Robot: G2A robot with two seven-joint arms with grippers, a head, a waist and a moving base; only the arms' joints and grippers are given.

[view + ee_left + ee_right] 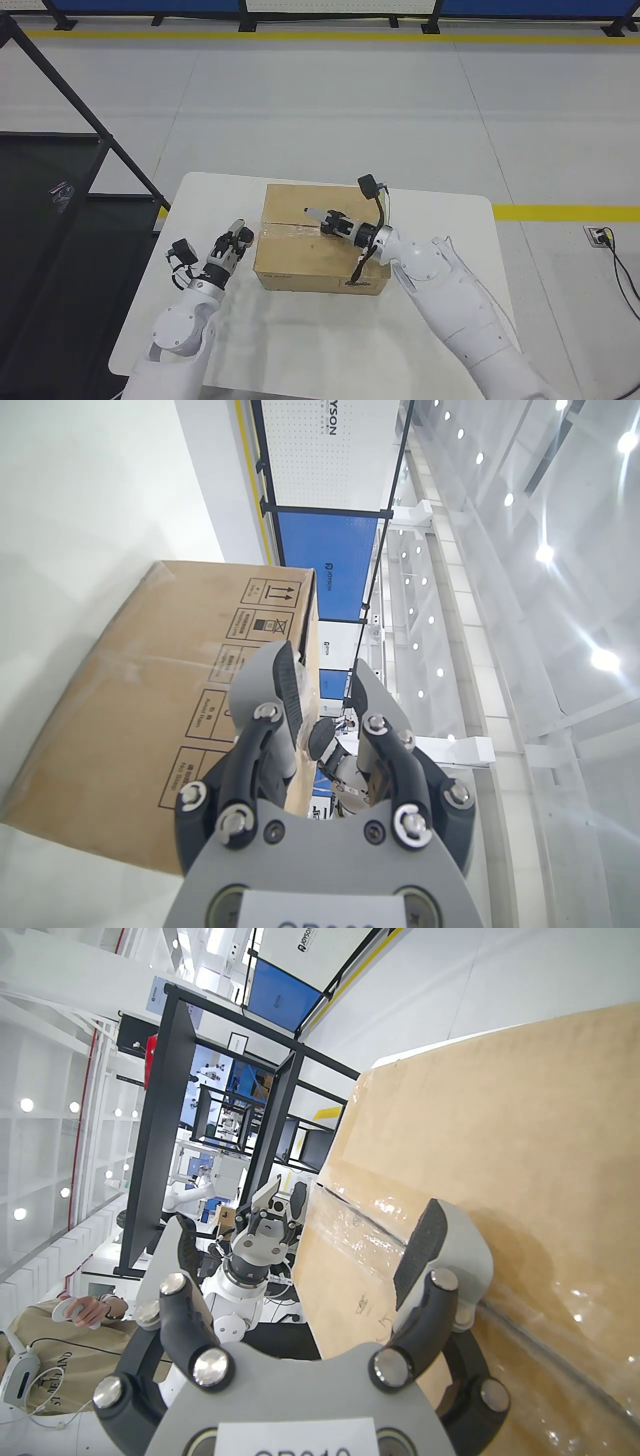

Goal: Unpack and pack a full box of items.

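Site type: robotics lab in large industrial hall.

Evidence:
- Pale coated floor (330,110) with yellow marking line (330,36).
- Blue partition panels (310,535) on black posts, dividing hall into bays.
- White perforated wall board (320,475).
- High white ceiling, rows of round lamps (545,552).
- Black metal frame racks (155,1128).
- Second white robot arm (192,1193) in distant bay.
- White work table (300,340).
- Floor socket (598,236) with cable.

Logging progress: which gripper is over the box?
The right gripper, above the box at its taped seam; the left gripper is beside it.
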